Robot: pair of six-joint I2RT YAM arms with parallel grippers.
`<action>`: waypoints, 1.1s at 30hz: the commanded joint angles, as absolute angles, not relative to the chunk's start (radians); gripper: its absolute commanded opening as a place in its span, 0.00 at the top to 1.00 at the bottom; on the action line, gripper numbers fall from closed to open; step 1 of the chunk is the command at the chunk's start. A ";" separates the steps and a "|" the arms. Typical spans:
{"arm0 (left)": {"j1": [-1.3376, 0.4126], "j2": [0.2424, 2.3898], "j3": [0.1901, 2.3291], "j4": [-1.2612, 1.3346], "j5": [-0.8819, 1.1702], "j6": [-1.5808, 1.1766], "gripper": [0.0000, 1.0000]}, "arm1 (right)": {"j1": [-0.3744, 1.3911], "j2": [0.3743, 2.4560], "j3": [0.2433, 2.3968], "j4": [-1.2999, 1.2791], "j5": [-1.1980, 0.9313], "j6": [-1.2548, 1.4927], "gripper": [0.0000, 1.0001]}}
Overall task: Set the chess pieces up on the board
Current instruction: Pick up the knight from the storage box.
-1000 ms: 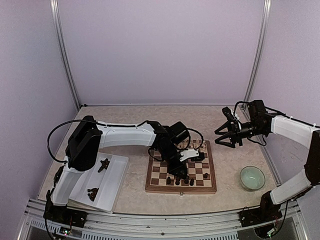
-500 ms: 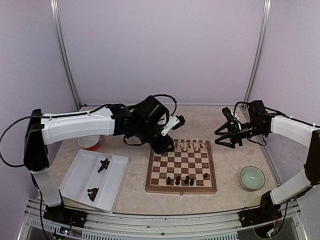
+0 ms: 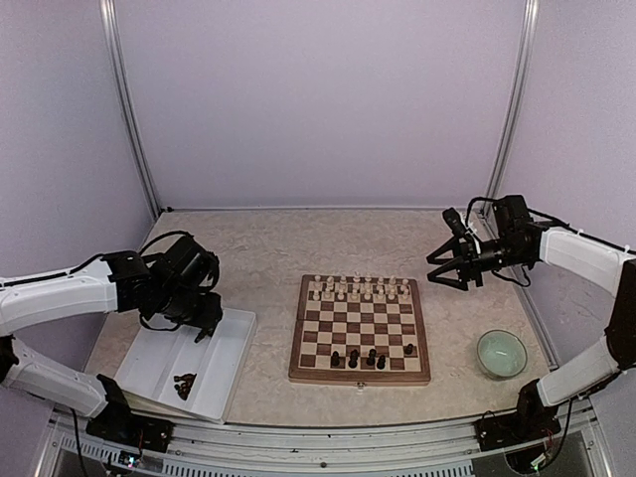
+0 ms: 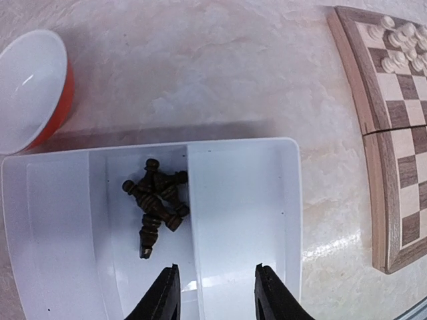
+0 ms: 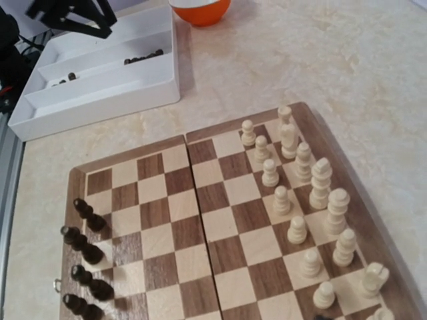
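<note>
**Left gripper open over the tray pile, board partly set**

My left gripper (image 4: 215,293) is partly open and empty. Its fingers sit at bottom centre of the wrist view, hovering over the white tray (image 4: 292,200). A heap of dark chess pieces (image 4: 155,203) lies tumbled in the compartment left of the tray's divider wall, just above my fingers in frame. They are small, dark brown turned shapes that overlap, so the count is unclear.

In the top view a second small clump sits lower in the tray. A few more dark ones stand in the board's bottom rows, at lower centre. The board (image 3: 360,378) lies flat at centre frame, with a brown rim and dark and cream squares. Cream pieces (image 3: 358,290) fill its top two rows.

My right gripper (image 3: 434,270) hangs at the right of the frame above the table (image 3: 268,248). It is off the board's upper right corner, jaws apart, nothing in them.

Edges:
- The tray's right wall is near the board's left rim, with a strip of bare table between.
- The red bowl (image 4: 33,87) is upper left in the wrist view, close by the tray's corner.
- The green bowl (image 3: 501,353) is right of the board, apart from it.
- Open squares run across the board's middle rows.
</note>
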State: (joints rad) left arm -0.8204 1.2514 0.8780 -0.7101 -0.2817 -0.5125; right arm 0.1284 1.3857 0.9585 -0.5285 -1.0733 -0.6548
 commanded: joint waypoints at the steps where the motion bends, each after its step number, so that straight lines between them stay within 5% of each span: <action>1: -0.688 1.163 0.794 -0.558 -0.157 -0.522 0.61 | 0.125 1.328 1.024 -0.562 -1.095 -0.636 0.37; 10: -0.559 1.255 0.733 -0.523 -0.099 -0.525 0.62 | 0.203 1.360 1.242 -0.679 -1.140 -0.578 0.37; 33: -0.539 1.342 0.684 -0.569 -0.160 -0.611 0.62 | 0.255 1.348 1.190 -0.644 -1.085 -0.577 0.37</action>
